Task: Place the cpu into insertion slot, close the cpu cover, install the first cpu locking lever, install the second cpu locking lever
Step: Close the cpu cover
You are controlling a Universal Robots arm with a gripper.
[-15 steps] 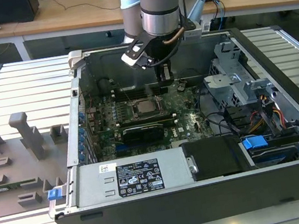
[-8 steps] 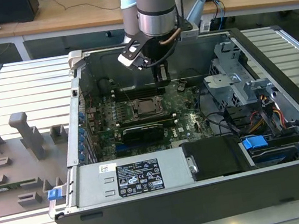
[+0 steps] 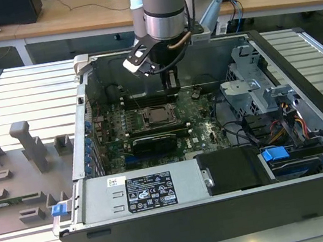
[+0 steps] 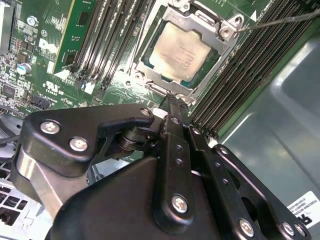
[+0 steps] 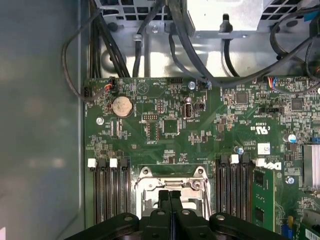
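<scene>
The cpu [image 3: 159, 116] [image 4: 177, 52] lies flat in the insertion slot [image 3: 141, 120], silver top up. The cpu cover [image 4: 200, 21] is a steel frame lying down around the chip, which shows through its window. A thin metal lever rod [image 4: 280, 20] runs from one socket corner out over the memory slots. My gripper [image 3: 172, 85] [image 4: 172, 100] [image 5: 170, 194] is shut with nothing between its fingers, and hangs just above the socket frame [image 5: 150, 187] at its far edge in the exterior view.
Black memory slots [image 4: 107, 40] flank the socket on both sides. A long black card [image 3: 153, 142] lies just in front of it. Power supply [image 3: 148, 191], drive cage [image 3: 249, 90] and cables [image 5: 150, 45] crowd the case. A grey fixture plate [image 3: 25, 156] lies outside, at the exterior view's left.
</scene>
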